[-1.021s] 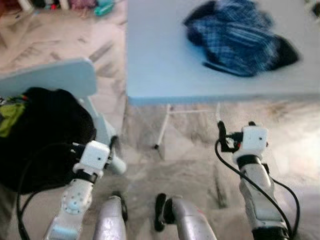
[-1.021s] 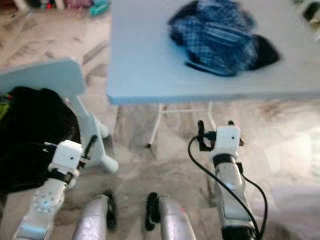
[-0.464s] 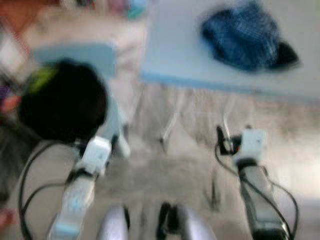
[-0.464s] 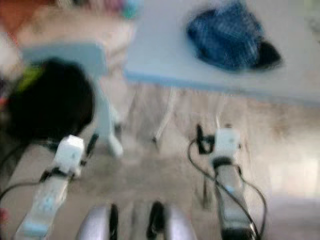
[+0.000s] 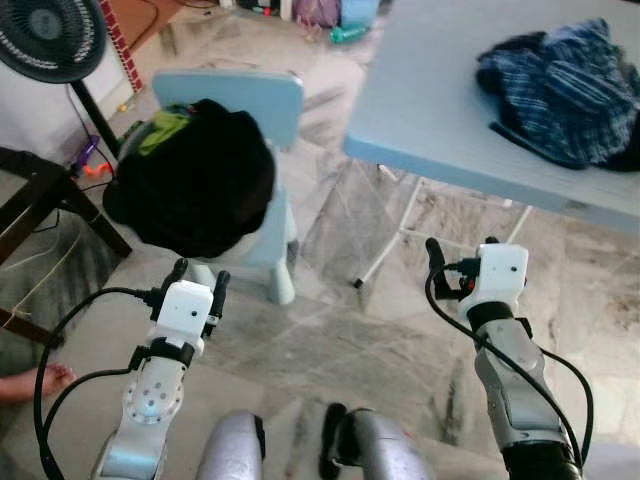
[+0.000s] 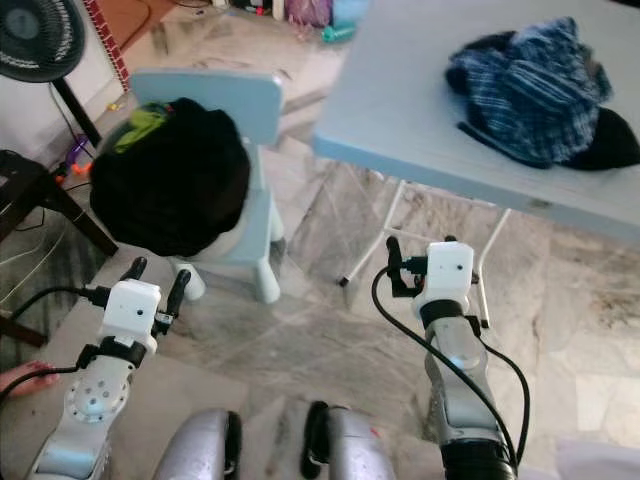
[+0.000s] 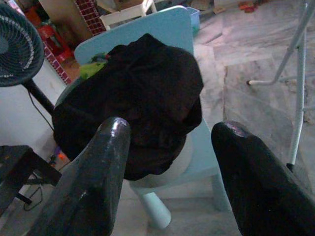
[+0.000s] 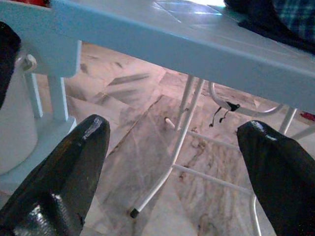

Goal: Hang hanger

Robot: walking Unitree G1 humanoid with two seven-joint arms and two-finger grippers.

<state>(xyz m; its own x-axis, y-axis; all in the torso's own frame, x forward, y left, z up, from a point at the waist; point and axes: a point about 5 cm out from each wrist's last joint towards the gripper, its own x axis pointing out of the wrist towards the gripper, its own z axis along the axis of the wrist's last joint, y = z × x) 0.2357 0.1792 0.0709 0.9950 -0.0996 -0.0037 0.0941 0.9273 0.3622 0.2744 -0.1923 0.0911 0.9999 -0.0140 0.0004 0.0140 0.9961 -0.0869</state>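
Note:
A crumpled blue plaid garment (image 5: 563, 88) lies on the light blue table (image 5: 430, 110) at the far right. A dark narrow strip (image 5: 522, 138) pokes out under its near side; I cannot tell what it is. My left gripper (image 5: 198, 276) hovers open and empty over the floor, just short of a small blue chair (image 5: 262, 98) heaped with a black garment (image 5: 198, 178). In the left wrist view the same black garment (image 7: 142, 93) lies straight ahead of the left gripper (image 7: 170, 147). My right gripper (image 5: 460, 250) is open and empty below the table's near edge (image 8: 197, 44).
A standing fan (image 5: 48, 35) and a dark wooden frame (image 5: 45, 190) are at the far left. A person's bare foot (image 5: 42, 382) rests on the floor beside my left arm. White folding table legs (image 5: 390, 245) stand ahead of the right gripper. Marble floor (image 5: 330, 330) spreads between chair and table.
The camera has swung left and sharpened after a blur: the fan has come into view and the table has slid right. Both arms have turned with the camera, grippers still open.

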